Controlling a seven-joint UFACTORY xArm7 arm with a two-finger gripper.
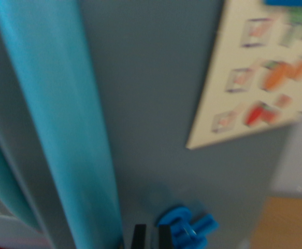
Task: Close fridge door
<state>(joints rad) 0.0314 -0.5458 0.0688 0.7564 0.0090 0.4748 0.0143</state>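
The wrist view was blurred throughout, which limited what could be confirmed. The fridge door (161,104) filled most of the frame as a flat grey panel, very near the camera. A thick turquoise handle (62,129) ran down it on the wrist view's left, from the top edge to the bottom. A second turquoise strip (3,176) showed at the far left edge beyond a grey seam, possibly a neighbouring door's handle; this could not be settled. A cream picture card (254,72) with small coloured illustrations was fixed to the panel at upper right. A blue clip-like piece (187,225) sat low on the door. Past the door's right edge, a pale wall and a brown surface (285,223) were visible.

The gripper (151,237) showed only as two dark fingers (139,236) at the bottom edge, standing close together with a narrow gap and nothing between them. Whether they touched the door could not be told.

Judgement: the pushing step appeared to be in hand, the fingers set against or just short of the panel beside the handle. Whether the door was fully seated could not be read. The next move would call for steady forward pressure on the flat panel, clear of the blue piece and the handle, until the door met its frame.
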